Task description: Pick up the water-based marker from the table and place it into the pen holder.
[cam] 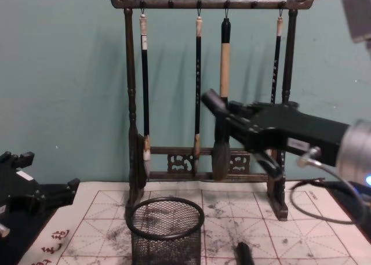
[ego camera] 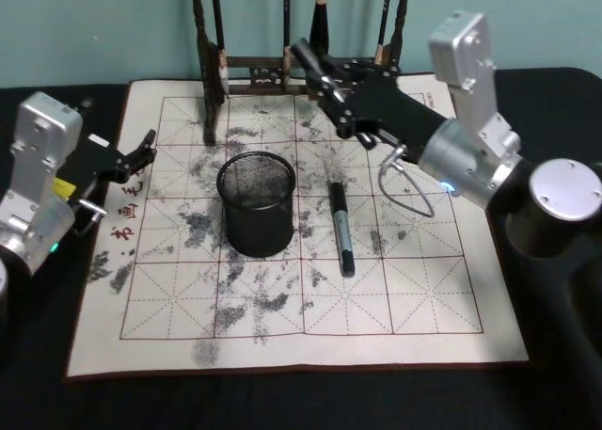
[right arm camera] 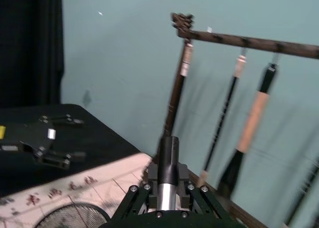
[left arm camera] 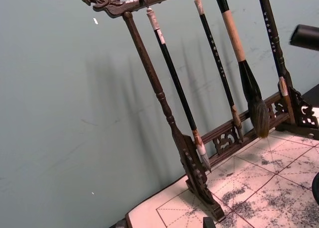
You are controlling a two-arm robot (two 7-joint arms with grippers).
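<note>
Up at your right gripper (ego camera: pixel 327 84), the fingers are clamped on a water-based marker (ego camera: pixel 301 52), black cap poking out past them. It's carried high, behind and above the pen holder (ego camera: pixel 256 225), right in front of the brush rack (ego camera: pixel 209 82). The holder's mouth is open and upright on the ink-stained grid mat (ego camera: pixel 423 298).

Now the risks. You're close to the hanging brushes (cam: pixel 225 73), so I'd say a wide swing could clip one and set the rack rocking. The marker sits tilted in the grip; if it comes down at that angle it may catch the rim, and a mesh cup this light looks easy to tip or shove. The cable loop (ego camera: pixel 406 181) under your wrist hangs over the mat, and a low pass could drag it across what lies there.

Counting up: two markers, one in your grip and a second marker (ego camera: pixel 340 228) lying flat just right of the holder. One holder, one rack, four brushes. Your left gripper (ego camera: pixel 141 152) is parked at the mat's left edge, fingers spread.
</note>
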